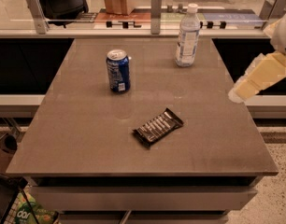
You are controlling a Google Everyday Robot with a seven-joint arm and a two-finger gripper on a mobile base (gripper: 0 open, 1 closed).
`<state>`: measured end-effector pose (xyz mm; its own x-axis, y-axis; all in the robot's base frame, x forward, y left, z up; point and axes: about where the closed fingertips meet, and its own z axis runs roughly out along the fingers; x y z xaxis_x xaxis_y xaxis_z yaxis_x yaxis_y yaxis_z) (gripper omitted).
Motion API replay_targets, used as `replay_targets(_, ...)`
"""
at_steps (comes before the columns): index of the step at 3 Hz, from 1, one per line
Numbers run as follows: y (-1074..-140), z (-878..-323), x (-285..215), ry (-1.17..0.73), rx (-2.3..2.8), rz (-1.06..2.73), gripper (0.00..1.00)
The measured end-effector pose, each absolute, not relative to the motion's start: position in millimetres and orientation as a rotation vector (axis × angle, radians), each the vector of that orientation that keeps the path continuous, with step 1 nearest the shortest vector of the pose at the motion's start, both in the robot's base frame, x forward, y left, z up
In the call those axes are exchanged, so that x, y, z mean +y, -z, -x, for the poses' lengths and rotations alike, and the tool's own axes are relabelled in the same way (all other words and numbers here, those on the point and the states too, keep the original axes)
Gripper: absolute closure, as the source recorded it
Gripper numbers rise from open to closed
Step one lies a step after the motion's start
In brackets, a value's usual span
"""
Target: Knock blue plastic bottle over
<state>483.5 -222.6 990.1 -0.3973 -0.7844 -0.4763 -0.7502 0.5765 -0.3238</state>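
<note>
The blue plastic bottle (187, 35), tall and clear with a white cap and a pale label, stands upright at the far right of the grey table (87, 139). My gripper (237, 94), cream-coloured, reaches in from the right edge of the view. It hovers over the table's right edge, nearer to me than the bottle and to its right, apart from it.
A dark-blue soda can (118, 71) stands upright at the far left of the middle. A dark snack bar (158, 127) lies flat at the table's centre. A glass barrier with metal posts (155, 7) runs behind the table's far edge.
</note>
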Motion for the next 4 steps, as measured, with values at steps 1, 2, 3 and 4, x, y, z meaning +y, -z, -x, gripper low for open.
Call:
replay_targets(1, -981, -507, -218, 0.030, 2.204, 1.021, 0.00)
replay_targets(2, -972, -537, -217, -0.019, 2.153, 0.854, 0.00)
replay_targets(3, -964, -566, -215, -0.064, 2.083, 0.729, 0.00)
replay_targets(4, -957, -596, -216, -0.099, 1.998, 0.632, 0.00)
